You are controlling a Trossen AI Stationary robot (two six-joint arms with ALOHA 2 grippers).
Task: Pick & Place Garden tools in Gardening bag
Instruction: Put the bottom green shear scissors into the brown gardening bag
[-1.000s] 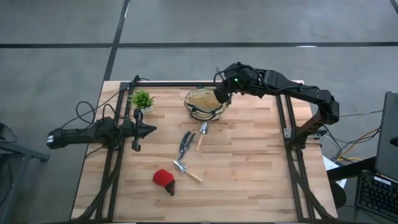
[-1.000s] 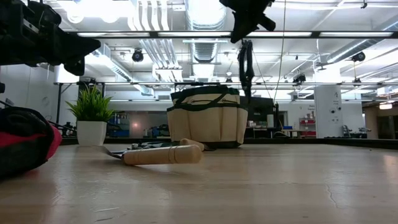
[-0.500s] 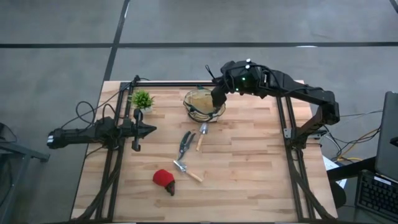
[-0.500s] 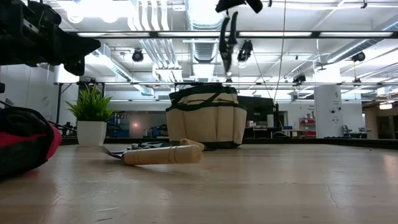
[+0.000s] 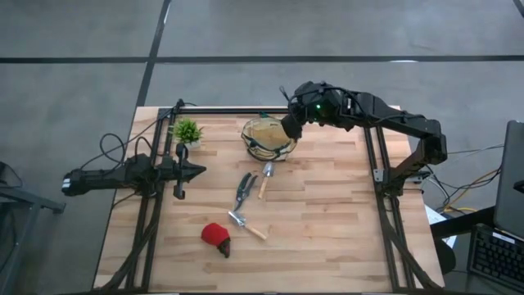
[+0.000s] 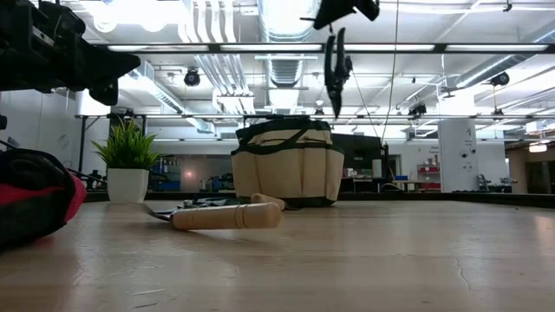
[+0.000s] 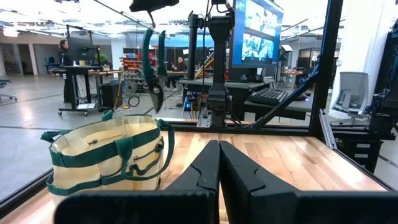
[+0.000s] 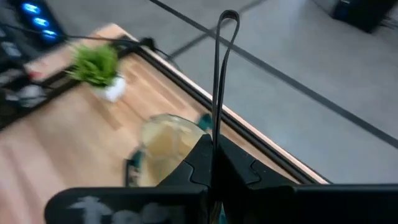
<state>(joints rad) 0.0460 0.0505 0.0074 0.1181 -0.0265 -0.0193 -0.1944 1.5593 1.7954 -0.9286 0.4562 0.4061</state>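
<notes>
Above the round tan fabric gardening bag with dark green trim [image 5: 269,137], at the far side of the light wooden table [image 5: 327,213], we see the right gripper [image 5: 288,125] holding a dark-handled pruner [image 6: 335,69] by its thin strap loop, fingers clamped on the strap. From the low camera the pruner hangs upright, blades down, clear of the bag's rim [image 6: 284,163] and slightly toward the bag's right edge. Our left wrist camera shows the same tool [image 7: 153,70] dangling above the bag [image 7: 106,154], near its handle side.

Nearer the table's middle lie the other tools: a second dark-handled pruner [image 5: 243,188], just beside a silver trowel with a wooden handle [image 5: 265,178], and below them another wooden-handled silver trowel [image 5: 246,225]. The red rounded item with a dark tip [image 5: 217,238] sits closer to the front edge, apart from the rest.

Our left gripper [image 5: 196,170] waits over the table's left side with its fingers [image 7: 208,167] pressed together, holding nothing. A small green plant in a white pot [image 5: 187,132] stands at the far left corner, left of the bag.
</notes>
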